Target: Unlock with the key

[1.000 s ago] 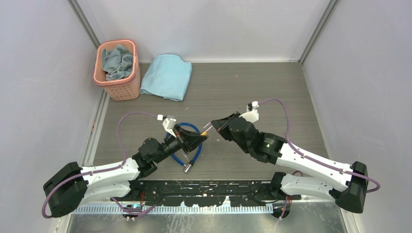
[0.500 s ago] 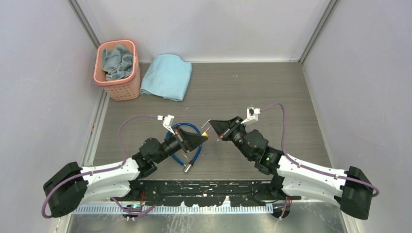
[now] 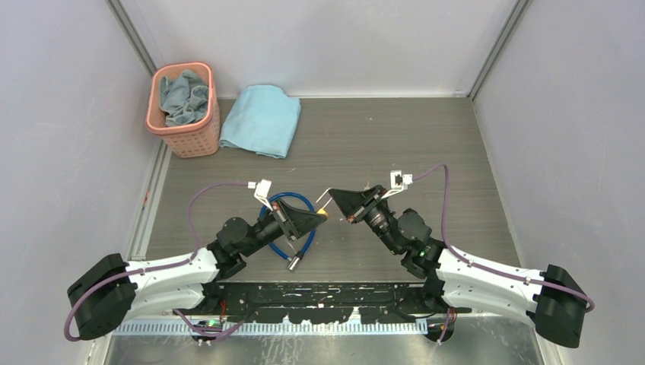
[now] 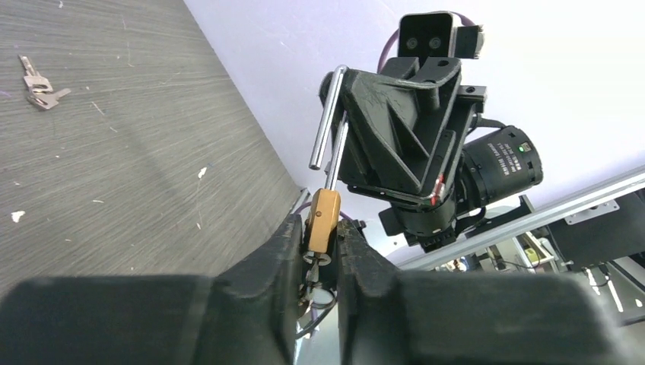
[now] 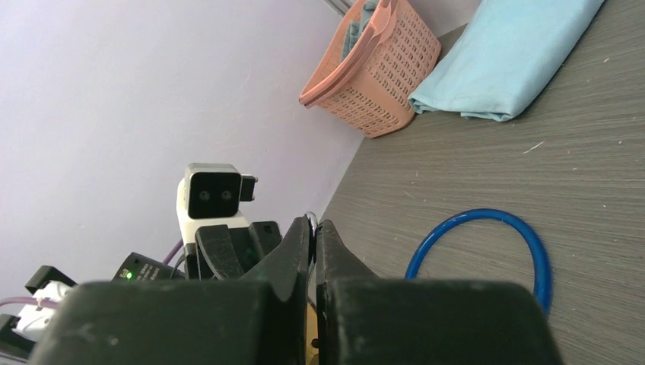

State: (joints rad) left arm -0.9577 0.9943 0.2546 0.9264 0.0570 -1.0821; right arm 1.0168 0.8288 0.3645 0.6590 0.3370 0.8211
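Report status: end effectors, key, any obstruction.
Left end effector shut on brass padlock. Right end effector shut on shackle. Keys lie on table, unheld. No obstruction visible.

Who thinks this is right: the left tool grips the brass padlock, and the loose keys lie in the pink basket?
Wrong place: the loose keys lie on the table, as the left wrist view shows. The left tool does grip the brass padlock.

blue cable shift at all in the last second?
No. In the top view the blue cable lies in the same spot, its silver end just as near the table's front edge.
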